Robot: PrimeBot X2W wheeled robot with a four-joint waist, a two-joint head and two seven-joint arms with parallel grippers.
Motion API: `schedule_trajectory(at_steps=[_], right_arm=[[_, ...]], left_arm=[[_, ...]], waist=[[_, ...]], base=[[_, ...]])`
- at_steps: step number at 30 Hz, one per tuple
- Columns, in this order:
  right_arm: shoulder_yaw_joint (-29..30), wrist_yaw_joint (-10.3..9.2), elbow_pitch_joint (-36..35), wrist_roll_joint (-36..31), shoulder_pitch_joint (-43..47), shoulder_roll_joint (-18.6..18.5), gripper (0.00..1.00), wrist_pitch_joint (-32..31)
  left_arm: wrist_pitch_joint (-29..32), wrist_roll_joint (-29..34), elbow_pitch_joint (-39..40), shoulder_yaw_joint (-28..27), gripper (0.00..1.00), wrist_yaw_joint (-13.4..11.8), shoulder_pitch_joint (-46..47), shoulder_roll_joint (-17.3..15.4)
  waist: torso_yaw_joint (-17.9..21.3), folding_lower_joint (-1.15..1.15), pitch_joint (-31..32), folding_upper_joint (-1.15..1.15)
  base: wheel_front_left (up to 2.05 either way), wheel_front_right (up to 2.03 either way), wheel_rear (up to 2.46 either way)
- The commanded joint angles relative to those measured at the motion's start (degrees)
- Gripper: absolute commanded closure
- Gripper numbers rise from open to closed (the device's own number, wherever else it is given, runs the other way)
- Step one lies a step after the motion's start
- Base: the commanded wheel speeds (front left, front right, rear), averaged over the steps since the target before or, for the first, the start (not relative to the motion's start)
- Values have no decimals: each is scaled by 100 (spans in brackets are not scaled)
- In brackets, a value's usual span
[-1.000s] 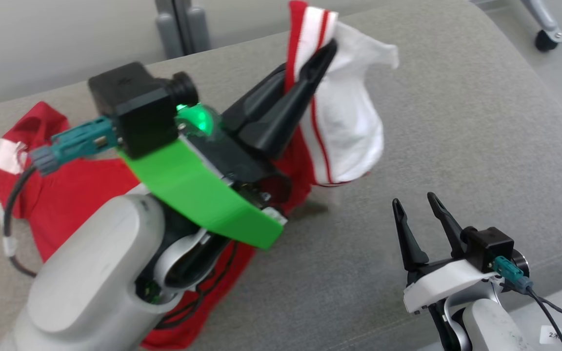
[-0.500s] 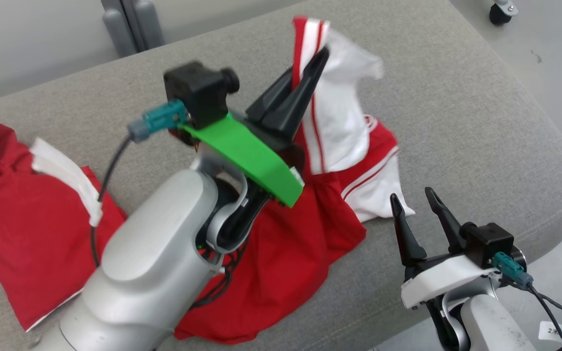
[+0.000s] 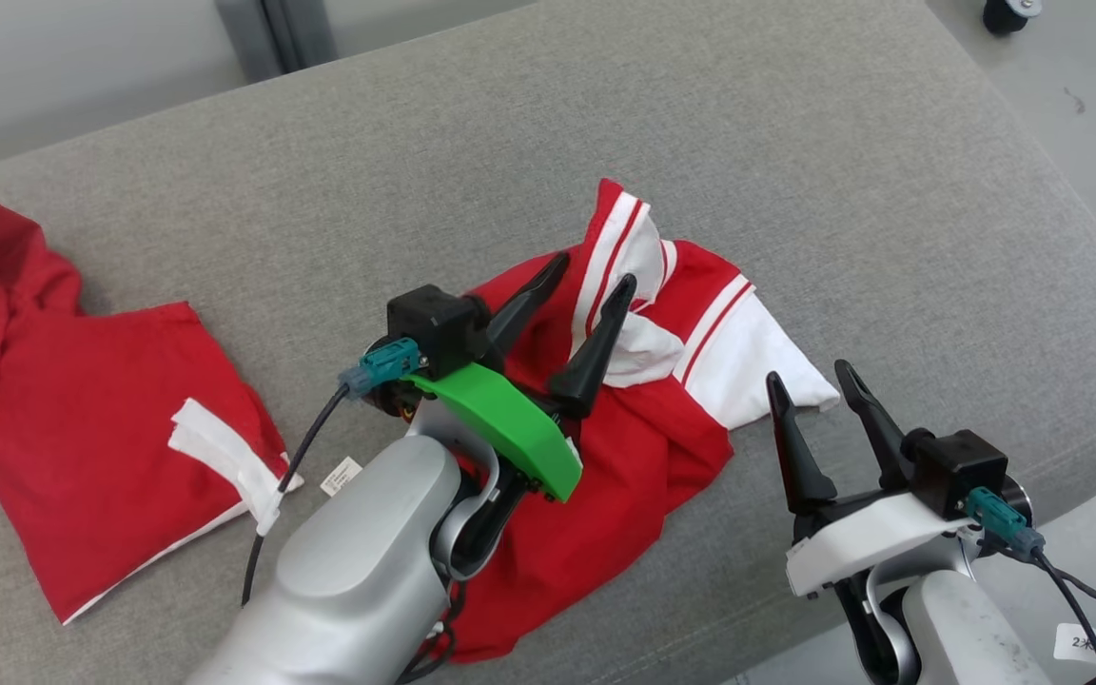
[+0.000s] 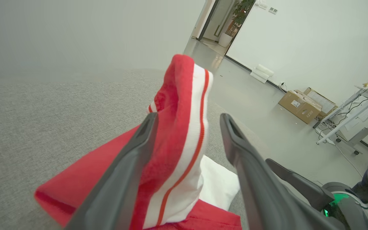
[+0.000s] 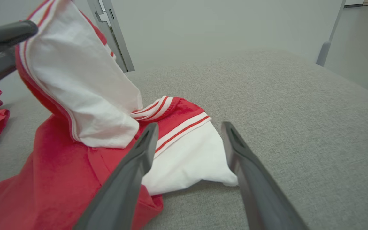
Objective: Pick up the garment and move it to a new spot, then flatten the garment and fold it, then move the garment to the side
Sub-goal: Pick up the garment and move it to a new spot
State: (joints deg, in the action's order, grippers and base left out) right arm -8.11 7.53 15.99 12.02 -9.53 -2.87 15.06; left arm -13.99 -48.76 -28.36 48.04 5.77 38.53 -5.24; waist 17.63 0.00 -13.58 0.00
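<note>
With my left gripper point(image 3: 594, 269) open around the upright striped band point(image 4: 184, 127) of the garment point(image 3: 643, 447), which lies crumpled by the near edge of the surface point(image 3: 795, 171), that band may catch a finger when I withdraw and drag the heap, while my right gripper point(image 3: 809, 373) hangs open and empty.

The garment point(image 3: 605, 476) is red with white patches and red-and-white striped bands, the other shirt point(image 3: 82, 428) is red with white trim, and the cushion point(image 3: 795, 190) is plain grey.

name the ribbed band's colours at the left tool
Ribbed band: red and white stripes, left wrist view.
</note>
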Motion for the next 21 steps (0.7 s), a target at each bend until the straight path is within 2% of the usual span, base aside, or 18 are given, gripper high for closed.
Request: schedule_trajectory(at_steps=[1, 6, 10, 16, 21], right_arm=[[0, -8, 14, -47, 65, -4, 0, 18], [40, -8, 3, -81, 96, -6, 0, 18], [84, -8, 0, -134, 93, -6, 0, 18], [114, -8, -40, -185, 118, -6, 0, 18], [137, -8, -36, -198, 174, -6, 0, 18]], left_arm=[[-58, 105, -19, -48, 0, 23, -128, -24], [-125, 372, 185, -318, 0, -119, -415, -194], [-118, 659, 344, -839, 0, -477, -740, -504], [-83, 632, -67, -1568, 0, -1080, -849, -1369], [302, 464, -452, -1969, 0, -1406, -862, -2078]], waist=[[-107, 0, 85, 0], [-238, 0, 223, 0], [-329, 0, 280, 0], [-387, 0, 248, 0], [-412, 0, 170, 0]], base=[[0, 0, 0], [0, 0, 0], [0, 0, 0], [0, 0, 0], [0, 0, 0]])
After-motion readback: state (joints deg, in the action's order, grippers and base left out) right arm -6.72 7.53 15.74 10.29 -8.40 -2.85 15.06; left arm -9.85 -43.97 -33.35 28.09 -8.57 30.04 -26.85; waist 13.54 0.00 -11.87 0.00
